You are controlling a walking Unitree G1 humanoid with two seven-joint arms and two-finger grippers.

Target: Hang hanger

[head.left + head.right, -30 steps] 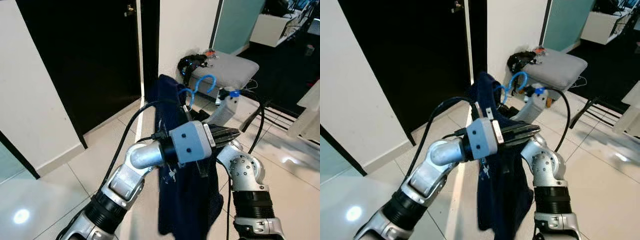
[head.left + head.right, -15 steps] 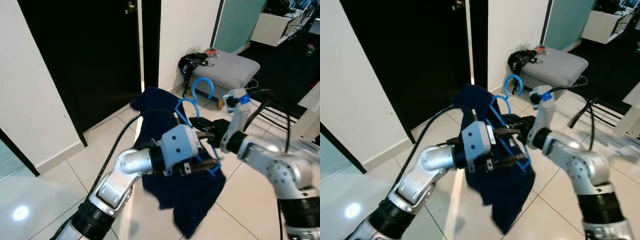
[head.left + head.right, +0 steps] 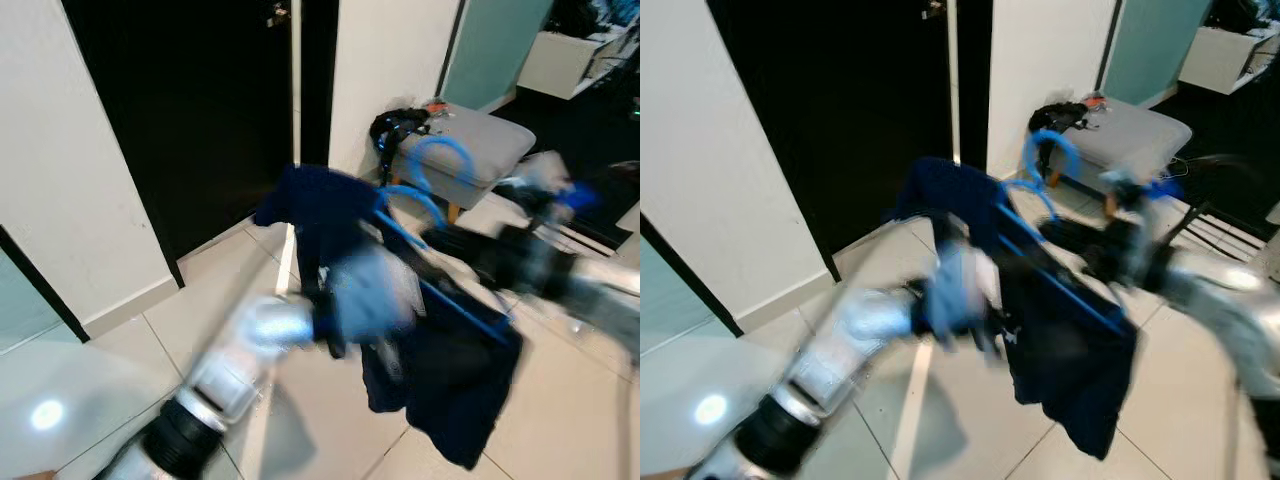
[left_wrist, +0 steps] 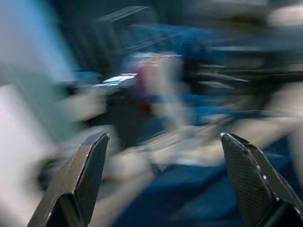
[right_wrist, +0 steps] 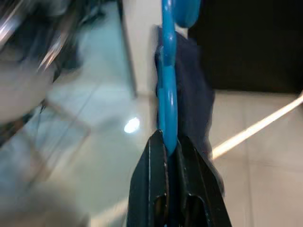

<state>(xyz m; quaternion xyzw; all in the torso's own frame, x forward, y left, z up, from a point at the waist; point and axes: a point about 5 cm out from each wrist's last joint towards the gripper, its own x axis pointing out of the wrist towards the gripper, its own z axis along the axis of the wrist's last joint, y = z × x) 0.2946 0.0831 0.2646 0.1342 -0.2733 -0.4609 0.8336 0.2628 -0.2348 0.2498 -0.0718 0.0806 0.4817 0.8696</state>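
- The blue hanger (image 3: 440,300) is held in mid-air above the tiled floor (image 3: 300,420), with a dark navy garment (image 3: 440,380) draped over it and hanging below its bar.
- The hanger's long axis runs slantwise: its hook (image 3: 440,160) is up towards the grey stool (image 3: 480,140), and its far shoulder drops towards the robot's right.
- The right gripper (image 5: 171,142) is clamped narrow on the blue hanger; the plastic runs straight out from between its two fingers in the right wrist view, so the hanger lies directly ahead of it.
- The left gripper (image 4: 163,179) has its fingers spread wide with nothing between them; blurred navy cloth lies just beyond.
- The left arm (image 3: 300,320), blurred, sits at the garment's left side, farther from the stool than the hanger.
- By my reading, the right arm carries the load, and the hook must be steered onto a rail, which I cannot make out here.
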